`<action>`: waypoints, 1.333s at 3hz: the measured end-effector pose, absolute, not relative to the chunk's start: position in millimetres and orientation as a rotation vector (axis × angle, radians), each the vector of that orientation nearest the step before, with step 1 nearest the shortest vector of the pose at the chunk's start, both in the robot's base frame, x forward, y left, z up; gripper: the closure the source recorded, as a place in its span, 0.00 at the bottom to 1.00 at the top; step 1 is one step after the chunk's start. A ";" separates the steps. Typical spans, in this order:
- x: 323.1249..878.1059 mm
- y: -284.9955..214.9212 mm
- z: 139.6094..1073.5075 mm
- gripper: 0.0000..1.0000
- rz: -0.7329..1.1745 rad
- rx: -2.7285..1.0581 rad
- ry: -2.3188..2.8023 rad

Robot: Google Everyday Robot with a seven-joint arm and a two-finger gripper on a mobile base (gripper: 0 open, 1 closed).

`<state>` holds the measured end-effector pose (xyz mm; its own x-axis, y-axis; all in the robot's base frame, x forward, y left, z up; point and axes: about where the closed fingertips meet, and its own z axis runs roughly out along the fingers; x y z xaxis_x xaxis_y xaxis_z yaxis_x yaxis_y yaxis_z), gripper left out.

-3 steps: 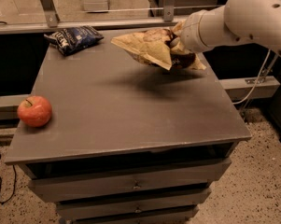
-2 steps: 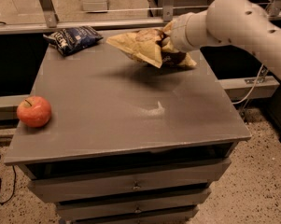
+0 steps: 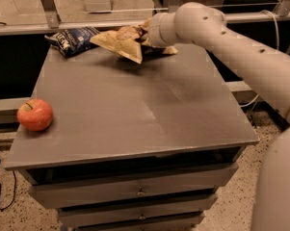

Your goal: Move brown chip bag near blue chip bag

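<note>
The brown chip bag point(image 3: 121, 41), pale tan with a chip picture, hangs tilted just above the far edge of the grey cabinet top. My gripper point(image 3: 145, 32) is shut on its right end; the fingers are mostly hidden behind the bag and my white arm point(image 3: 217, 32). The blue chip bag point(image 3: 72, 39), dark navy with white lettering, lies at the far left corner of the top. The tan bag's left tip is close to the blue bag's right side, overlapping it in view.
A red apple point(image 3: 34, 114) sits near the left front edge of the cabinet top point(image 3: 135, 109). Drawers are below the front edge. A metal rail and glass partition run behind the cabinet. Speckled floor lies right and below.
My arm has carried the brown chip bag leftward and farther back along the cabinet top, bringing it closer to the blue chip bag. The apple and blue bag stayed put.
</note>
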<state>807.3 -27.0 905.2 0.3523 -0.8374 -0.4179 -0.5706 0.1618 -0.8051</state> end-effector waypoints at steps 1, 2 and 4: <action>831.7 7.5 894.0 1.00 -0.300 -1.558 1.261; 845.1 31.7 886.9 0.75 -0.286 -1.587 1.228; 845.6 49.6 887.6 0.29 -0.265 -1.609 1.193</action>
<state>845.6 49.6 887.6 0.4754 -0.7928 -0.3814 -0.5563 0.0650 -0.8285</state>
